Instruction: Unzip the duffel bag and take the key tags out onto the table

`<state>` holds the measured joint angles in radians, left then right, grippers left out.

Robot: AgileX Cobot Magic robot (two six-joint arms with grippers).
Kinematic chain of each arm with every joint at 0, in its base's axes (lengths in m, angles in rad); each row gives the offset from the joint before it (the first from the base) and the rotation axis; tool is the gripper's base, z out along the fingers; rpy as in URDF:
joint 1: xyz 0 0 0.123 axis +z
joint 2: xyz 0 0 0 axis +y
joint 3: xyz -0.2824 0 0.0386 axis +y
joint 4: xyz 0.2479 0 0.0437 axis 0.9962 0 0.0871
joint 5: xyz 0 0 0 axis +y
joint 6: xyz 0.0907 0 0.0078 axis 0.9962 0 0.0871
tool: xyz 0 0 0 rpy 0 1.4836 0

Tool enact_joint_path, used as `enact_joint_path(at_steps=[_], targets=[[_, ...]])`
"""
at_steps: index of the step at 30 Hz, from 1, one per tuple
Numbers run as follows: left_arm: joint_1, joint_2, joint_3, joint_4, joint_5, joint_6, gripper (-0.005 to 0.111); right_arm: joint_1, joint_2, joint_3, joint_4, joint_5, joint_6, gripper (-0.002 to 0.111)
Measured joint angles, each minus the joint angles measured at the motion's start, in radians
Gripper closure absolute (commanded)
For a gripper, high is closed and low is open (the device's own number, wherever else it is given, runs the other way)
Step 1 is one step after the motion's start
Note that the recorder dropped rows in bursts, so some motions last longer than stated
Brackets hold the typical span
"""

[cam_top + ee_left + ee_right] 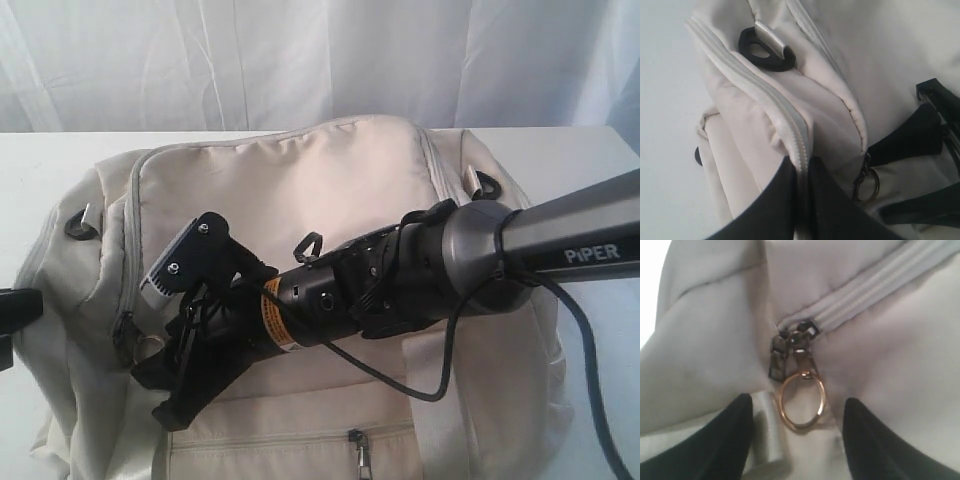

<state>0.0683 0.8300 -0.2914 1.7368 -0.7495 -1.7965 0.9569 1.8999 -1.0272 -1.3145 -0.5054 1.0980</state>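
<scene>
Two sets of fingers are set at the duffel bag [330, 190], which lies zipped on the surface [30, 170]. Left of the zipper ring [782, 400], the left fingers [772, 205] are closed on the bag's zipper seam. The ring hangs from its slider [802, 340] straight toward the right fingers [730, 440]. These are spread apart, one on each side of the ring, and neither is seen touching it (this arm is by far the nearer). Beyond the ring the zipper track [880, 290] runs away from them, so a pull along that line is judged to be needed. The key tags are not seen and are presumed to be inside.
</scene>
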Motion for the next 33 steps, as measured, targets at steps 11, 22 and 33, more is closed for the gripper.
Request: enact_joint_path(at_steps=[11, 22, 33], targets=[[0.0, 0.0, 0.0, 0.002, 0.002, 0.0, 0.102, 0.012, 0.028, -0.06, 0.055, -0.099, 0.0, 0.08], [0.0, 0.0, 0.0, 0.002, 0.002, 0.0, 0.102, 0.012, 0.028, -0.067, -0.058, -0.068, 0.04, 0.081], [0.0, 0.0, 0.0, 0.002, 0.002, 0.0, 0.102, 0.012, -0.003, -0.067, -0.173, -0.011, 0.131, 0.108]])
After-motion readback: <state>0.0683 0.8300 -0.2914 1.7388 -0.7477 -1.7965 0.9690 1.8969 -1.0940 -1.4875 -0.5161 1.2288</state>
